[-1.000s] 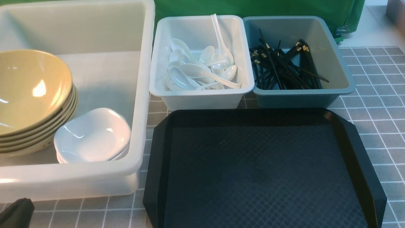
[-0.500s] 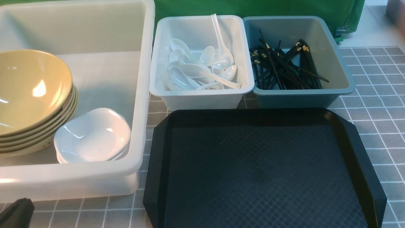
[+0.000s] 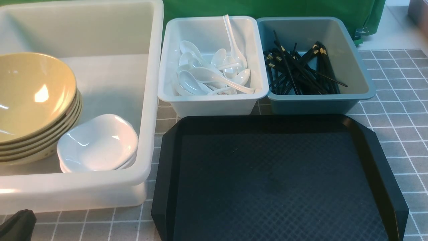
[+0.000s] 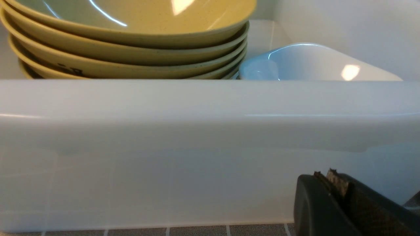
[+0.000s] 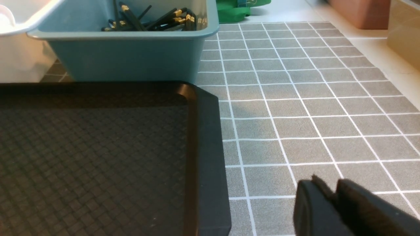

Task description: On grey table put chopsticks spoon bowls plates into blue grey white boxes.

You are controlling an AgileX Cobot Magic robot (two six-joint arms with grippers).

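The left gripper (image 4: 325,175) sits closed and empty just beside the large white box (image 4: 197,114). The right gripper (image 5: 328,186) is empty; whether it is open or closed cannot be told.

Tan bowls (image 3: 33,97) are stacked, tilted, in the large translucent white box (image 3: 152,100), with white plates (image 3: 98,142) piled just beside them. White spoons (image 3: 210,75) are heaped in the pale white box (image 3: 214,105), and black gold-banded chopsticks (image 3: 301,70) are crossed in the blue-grey box (image 3: 317,103), on the grey table (image 3: 394,110).
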